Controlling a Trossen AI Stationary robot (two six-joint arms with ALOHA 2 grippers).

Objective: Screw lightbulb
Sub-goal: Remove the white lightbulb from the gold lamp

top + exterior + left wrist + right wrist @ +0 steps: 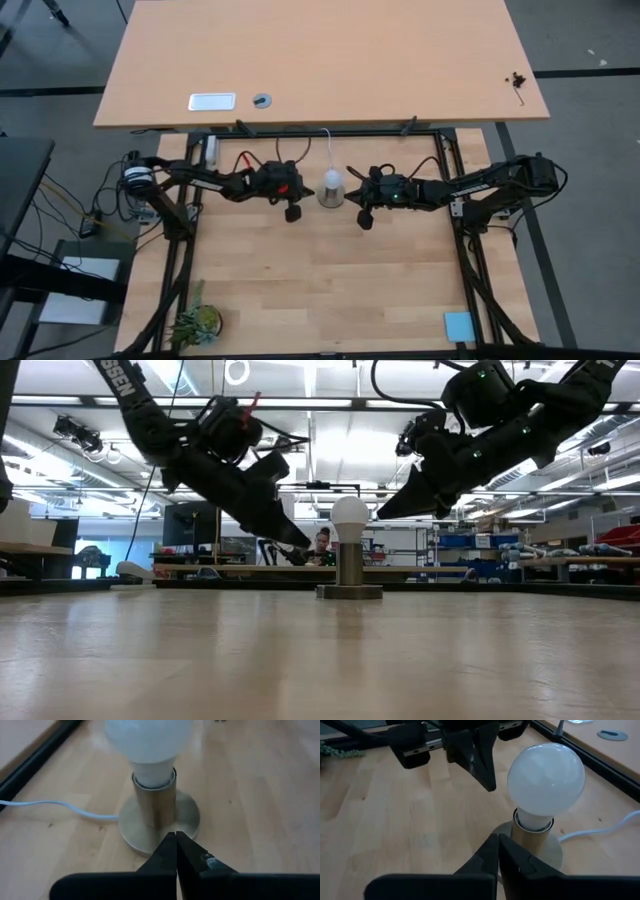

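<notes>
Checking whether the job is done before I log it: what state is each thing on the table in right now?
lightbulb: upright, seated in the socket, nothing holding it.
socket: standing on its round base, white cord attached.
left pincer: shut, empty, tips by the socket's top.
right pincer: shut, empty, beside the socket.

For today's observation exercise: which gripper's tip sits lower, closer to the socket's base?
The left gripper: in the low view its shut tip reaches down beside the socket, while the right gripper stays up at lightbulb height.
</notes>
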